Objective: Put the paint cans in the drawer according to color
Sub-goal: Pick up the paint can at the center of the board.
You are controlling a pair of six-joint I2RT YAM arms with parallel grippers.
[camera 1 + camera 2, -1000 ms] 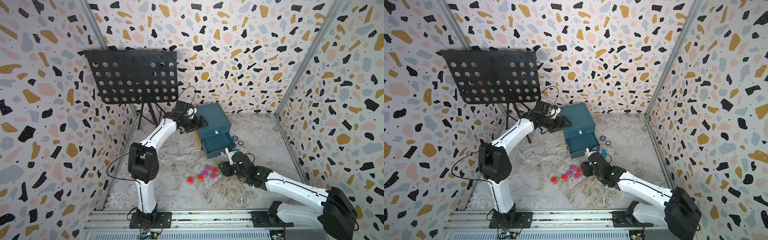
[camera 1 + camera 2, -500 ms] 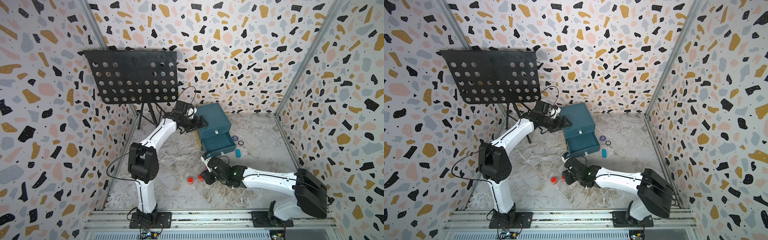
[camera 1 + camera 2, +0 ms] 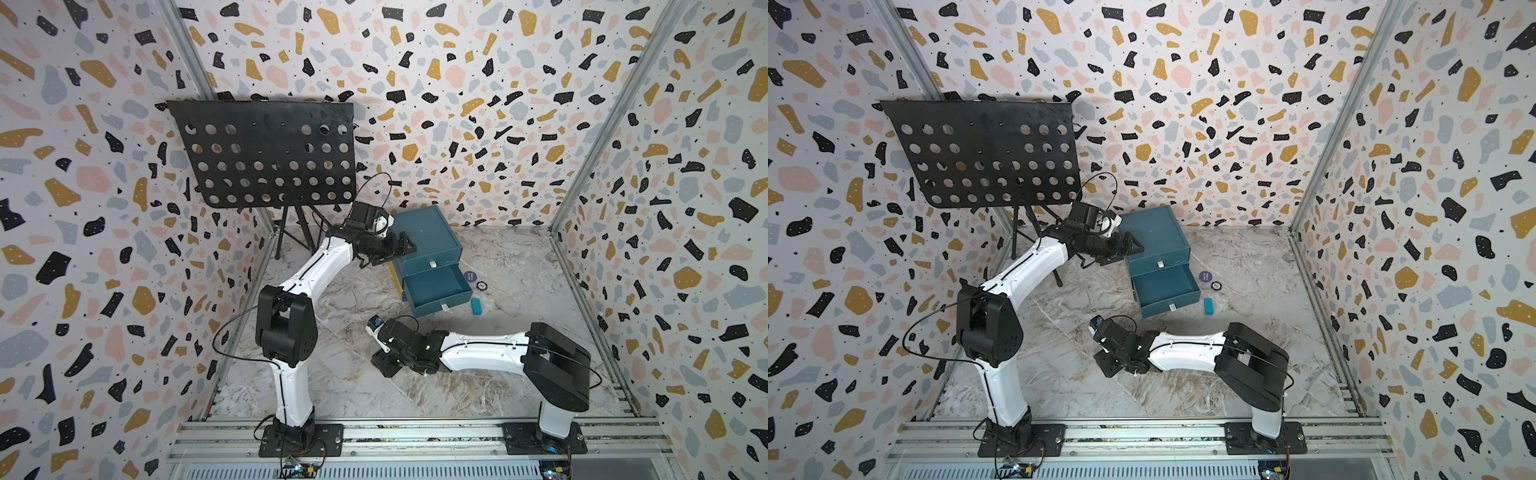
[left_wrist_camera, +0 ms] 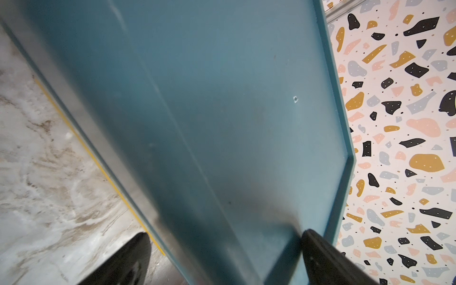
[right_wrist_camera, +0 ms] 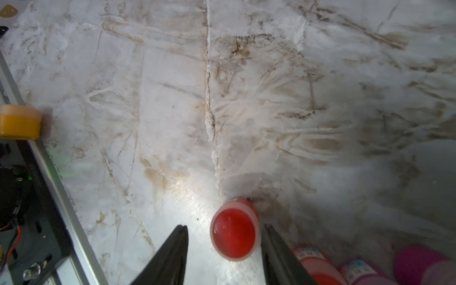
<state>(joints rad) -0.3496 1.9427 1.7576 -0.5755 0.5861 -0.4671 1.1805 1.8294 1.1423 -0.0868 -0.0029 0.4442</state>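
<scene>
The drawer [image 3: 428, 237] [image 3: 1154, 232] is a dark teal chest at the back, and its lower tray [image 3: 436, 282] is pulled out and bare. My left gripper [image 3: 405, 249] [image 3: 1133, 249] sits at the chest's upper left edge. In the left wrist view its jaws stand wide, straddling that teal edge [image 4: 222, 98]. My right gripper [image 5: 225, 227] [image 3: 384, 365] is low over the floor and open. A red paint can [image 5: 234, 233] stands upright between the fingers. More paint cans, one red [image 5: 313, 261] and two magenta [image 5: 362, 271], crowd beside it. An orange one [image 5: 21, 122] stands by the rail.
A black perforated music stand [image 3: 266, 153] rises at the back left. A small teal block [image 3: 476, 306] and two round discs [image 3: 470, 276] lie right of the chest. The metal rail [image 3: 415, 436] runs along the front. My right arm hides most cans in both top views.
My right arm has swung left across the group of cans and now covers them, with its open gripper set down around a red can. The left arm has not moved.
</scene>
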